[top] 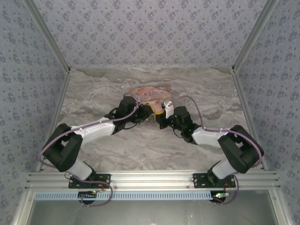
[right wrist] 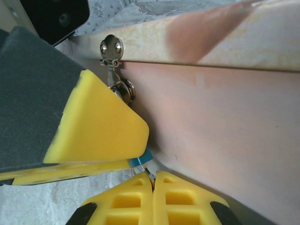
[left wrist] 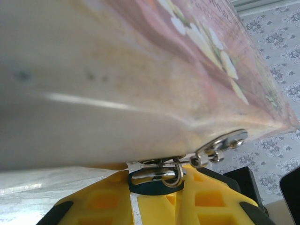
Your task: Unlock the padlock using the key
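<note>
The left gripper point(left wrist: 145, 197) clamps the small blue padlock point(left wrist: 154, 180), which hangs from the hasp point(left wrist: 220, 143) of the pink tin point(left wrist: 117, 84). To its right, the right gripper point(right wrist: 153, 187) is pinched shut on what looks like the key point(right wrist: 149, 172), just at the lock body. A misaligned blade could skid off the keyway or twist between the pads.

The tin point(top: 149, 92) lies on the desk point(top: 93, 93), at centre toward the far side. The hasp point(left wrist: 220, 142) is mounted on the tin's near wall, with the padlock point(left wrist: 154, 176) just beside it, against that wall. The left tool point(left wrist: 157, 187) meets the padlock from the left, one finger on either side. The right tool point(right wrist: 153, 180) sits immediately right of the padlock, near the left tool.
</note>
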You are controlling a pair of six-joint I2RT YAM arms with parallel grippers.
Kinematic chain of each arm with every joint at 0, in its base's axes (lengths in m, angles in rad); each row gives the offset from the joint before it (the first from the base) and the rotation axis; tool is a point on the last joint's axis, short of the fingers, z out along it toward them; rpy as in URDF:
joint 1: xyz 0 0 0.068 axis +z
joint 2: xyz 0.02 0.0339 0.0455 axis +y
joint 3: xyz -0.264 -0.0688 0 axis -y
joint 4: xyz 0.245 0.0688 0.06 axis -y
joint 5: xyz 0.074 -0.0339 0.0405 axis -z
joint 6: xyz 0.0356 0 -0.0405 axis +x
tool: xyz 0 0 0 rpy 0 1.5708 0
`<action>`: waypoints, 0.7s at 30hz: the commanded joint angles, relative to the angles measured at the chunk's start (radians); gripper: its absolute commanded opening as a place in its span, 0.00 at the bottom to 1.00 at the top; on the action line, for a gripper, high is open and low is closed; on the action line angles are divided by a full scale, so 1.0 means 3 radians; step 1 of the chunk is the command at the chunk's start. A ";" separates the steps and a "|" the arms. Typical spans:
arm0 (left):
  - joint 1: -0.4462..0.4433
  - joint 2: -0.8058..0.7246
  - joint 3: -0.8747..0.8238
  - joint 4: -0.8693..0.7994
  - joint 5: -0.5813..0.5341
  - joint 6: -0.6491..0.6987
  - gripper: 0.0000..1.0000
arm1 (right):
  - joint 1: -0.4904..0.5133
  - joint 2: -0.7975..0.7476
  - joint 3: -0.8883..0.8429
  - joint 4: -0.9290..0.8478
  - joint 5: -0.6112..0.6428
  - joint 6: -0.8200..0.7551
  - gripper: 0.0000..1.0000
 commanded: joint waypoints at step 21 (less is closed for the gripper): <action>-0.0036 -0.0073 -0.0226 0.0062 0.0095 0.0014 0.51 | -0.0109 0.0626 -0.0282 0.0793 -0.0289 0.1221 0.00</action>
